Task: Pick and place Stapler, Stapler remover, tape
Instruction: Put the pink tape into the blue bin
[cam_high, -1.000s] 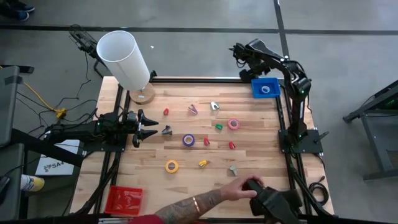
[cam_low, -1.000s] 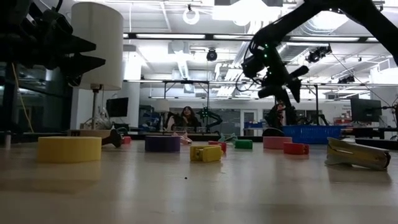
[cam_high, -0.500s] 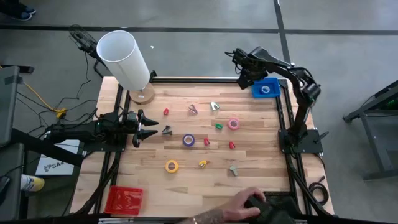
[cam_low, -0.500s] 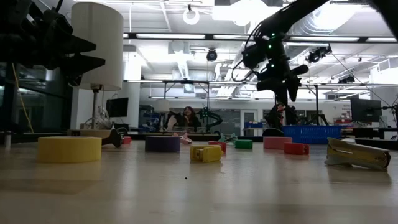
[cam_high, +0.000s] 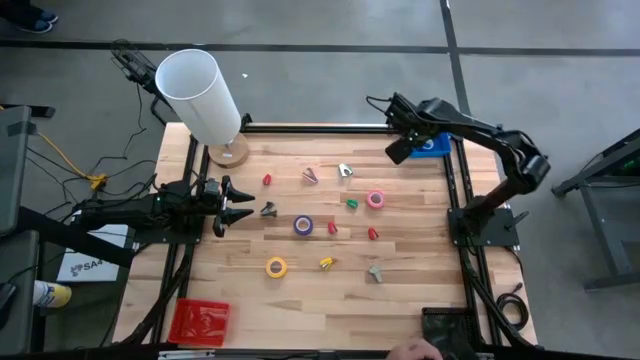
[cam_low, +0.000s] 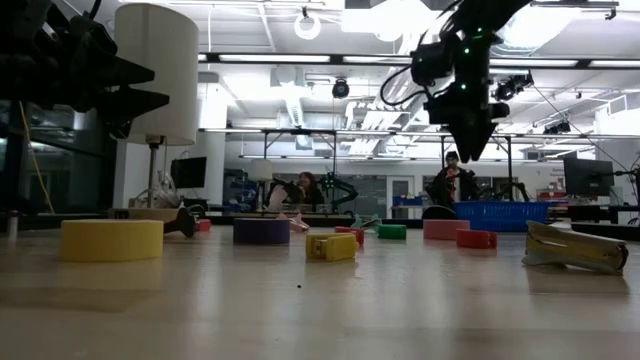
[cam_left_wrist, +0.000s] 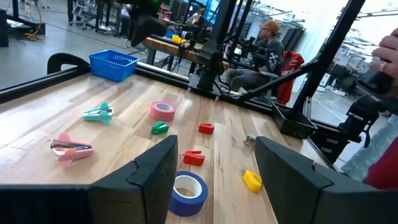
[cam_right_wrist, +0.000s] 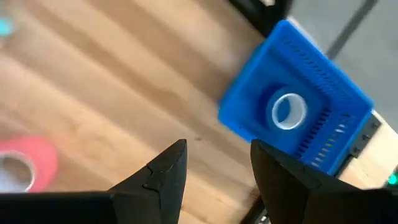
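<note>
My right gripper hangs open and empty over the table's far right part, beside the blue basket. A pale blue tape roll lies in the basket. The pink roll, the purple roll and the yellow roll lie flat on the table. A pink stapler remover, a pale one, a dark one and a grey one lie among small red, green and yellow staplers. My left gripper waits open at the table's left.
A lamp with a white shade stands on a round wooden base at the far left corner. A red tray lies at the near left corner. A person's fingers show at the near edge. People sit in the room behind.
My right gripper has gone from the basket's far side toward the table's near edge and now hangs over the wood beside the basket, fingers pointing down. The person's hand and arm at the near edge have drawn back almost out of view.
</note>
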